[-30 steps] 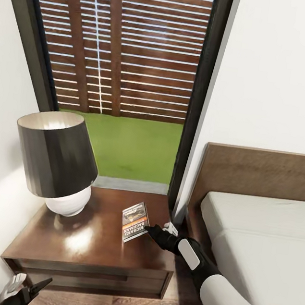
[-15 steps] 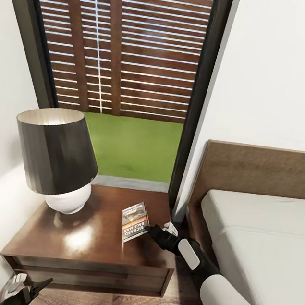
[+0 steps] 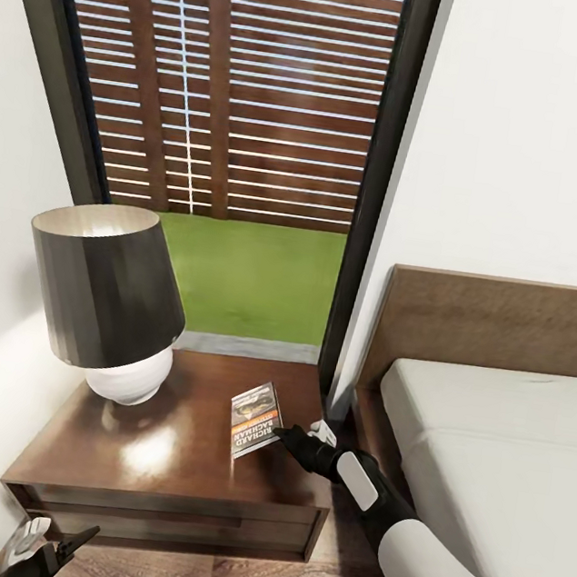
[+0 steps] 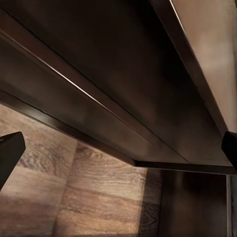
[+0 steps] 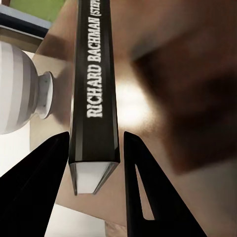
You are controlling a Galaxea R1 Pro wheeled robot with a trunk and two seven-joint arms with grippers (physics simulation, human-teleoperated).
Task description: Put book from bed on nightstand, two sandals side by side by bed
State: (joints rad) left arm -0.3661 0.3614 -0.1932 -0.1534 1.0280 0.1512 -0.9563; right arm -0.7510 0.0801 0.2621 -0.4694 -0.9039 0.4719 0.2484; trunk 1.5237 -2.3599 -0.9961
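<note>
The book (image 3: pixel 254 419), dark with an orange band, sits over the right part of the nightstand (image 3: pixel 164 455) top, cover facing up. My right gripper (image 3: pixel 298 429) reaches in from the bed side and is shut on the book's near edge. In the right wrist view the spine reading RICHARD BACHMAN (image 5: pixel 95 89) runs between the two black fingers (image 5: pixel 42 182). My left gripper (image 3: pixel 55 542) hangs open low in front of the nightstand's drawer (image 4: pixel 98 98), over the wood floor. The bed (image 3: pixel 484 463) lies to the right. The sandals are out of view.
A lamp (image 3: pixel 108 300) with a dark shade and white base takes up the nightstand's left half. A tall dark-framed window (image 3: pixel 374 200) stands behind, a white wall to the left. The headboard (image 3: pixel 494 327) rises close to the nightstand's right side.
The picture has shifted very slightly since a second ago; the book and both grippers hold the same positions.
</note>
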